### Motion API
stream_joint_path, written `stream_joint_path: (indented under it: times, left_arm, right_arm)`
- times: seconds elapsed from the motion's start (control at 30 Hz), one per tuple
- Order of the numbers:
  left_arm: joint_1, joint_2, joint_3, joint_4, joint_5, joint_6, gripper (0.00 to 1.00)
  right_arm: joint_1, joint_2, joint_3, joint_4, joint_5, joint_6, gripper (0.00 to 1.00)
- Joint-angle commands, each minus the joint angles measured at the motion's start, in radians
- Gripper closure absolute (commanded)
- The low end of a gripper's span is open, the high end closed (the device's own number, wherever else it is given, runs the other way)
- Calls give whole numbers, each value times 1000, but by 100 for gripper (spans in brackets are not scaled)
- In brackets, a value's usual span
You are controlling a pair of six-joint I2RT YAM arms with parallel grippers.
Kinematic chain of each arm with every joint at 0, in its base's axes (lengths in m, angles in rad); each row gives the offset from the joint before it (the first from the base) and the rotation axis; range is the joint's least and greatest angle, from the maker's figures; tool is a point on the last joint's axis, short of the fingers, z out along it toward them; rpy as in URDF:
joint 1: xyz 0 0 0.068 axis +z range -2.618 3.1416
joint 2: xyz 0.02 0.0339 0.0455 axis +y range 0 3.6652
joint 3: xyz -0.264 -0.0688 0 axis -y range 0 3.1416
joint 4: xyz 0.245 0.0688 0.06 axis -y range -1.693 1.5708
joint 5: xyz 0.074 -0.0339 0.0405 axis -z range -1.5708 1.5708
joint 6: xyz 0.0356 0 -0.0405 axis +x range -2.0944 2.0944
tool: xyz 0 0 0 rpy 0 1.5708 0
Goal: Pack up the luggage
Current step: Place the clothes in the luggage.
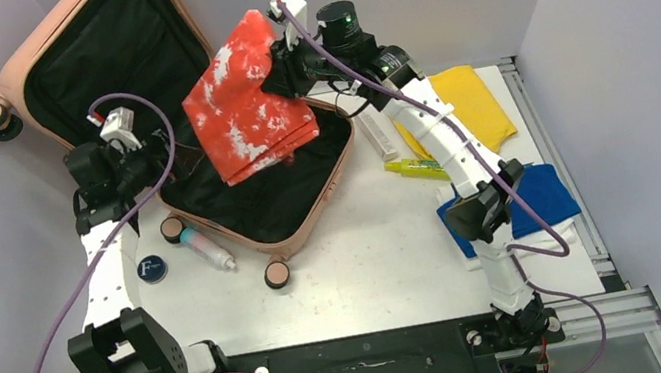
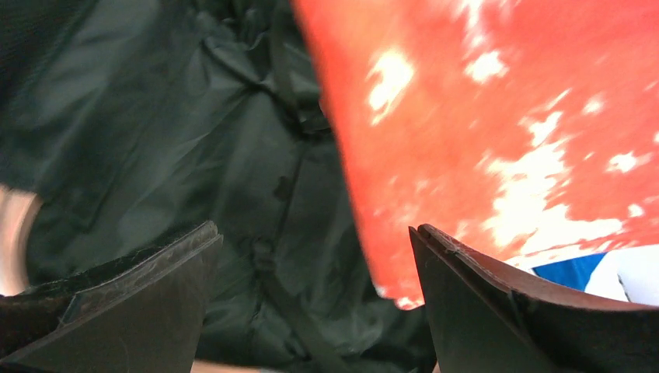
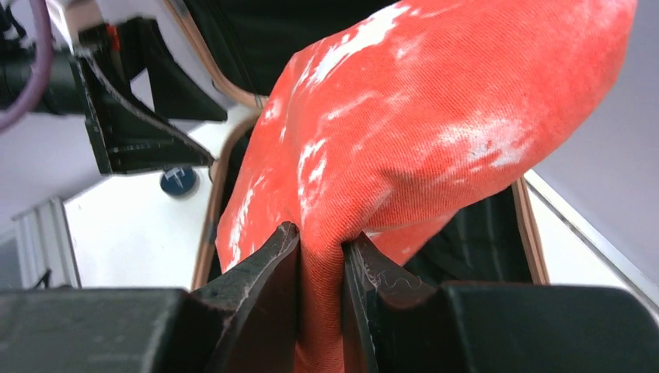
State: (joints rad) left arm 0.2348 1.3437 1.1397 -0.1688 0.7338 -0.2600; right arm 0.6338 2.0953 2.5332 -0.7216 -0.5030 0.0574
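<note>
The salmon-pink luggage (image 1: 306, 236) lies open at the back left, its lid propped up and its black lining (image 2: 194, 155) showing. My right gripper (image 1: 279, 71) is shut on a red cloth with white blotches (image 1: 241, 100) and holds it hanging above the luggage's lower shell; the cloth is pinched between the fingers (image 3: 268, 268) in the right wrist view (image 3: 435, 116). My left gripper (image 1: 163, 166) is open and empty over the luggage's left edge, with the red cloth (image 2: 505, 140) just beyond its right finger.
A round dark tin (image 1: 151, 268) and a tube with a pink end (image 1: 205, 248) lie in front of the luggage. A white tube (image 1: 377, 134), a yellow-green tube (image 1: 417, 168), a yellow cloth (image 1: 475, 101) and a blue cloth (image 1: 541, 197) lie on the right.
</note>
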Motion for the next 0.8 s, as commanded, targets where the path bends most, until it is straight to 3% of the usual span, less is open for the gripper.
stream_joint_path:
  times: [0.0,0.2,0.4,0.6,0.7,0.77]
  left_arm:
    - [80,-81,-55,6,46,53,4]
    - [83,-114,-102,27,61,67,4]
    - [82,-98,-88,-11,33,105,4]
    - [8,-13,-42,34,-42,90,4]
    - [-79,64,24,39,-103,93,4]
    - [-139,146,70,61,-136,77,4]
  right_arm:
    - [-11,34,104,286,-61,130,95]
    - [-22,113,69,402,-25,216,95]
    - [-173,165,-189,485,75,368,95]
    - [-254,82,-444,480,238,248,95]
    - [-256,44,-471,425,300,222,94]
    - [-255,28,-470,392,335,213,86]
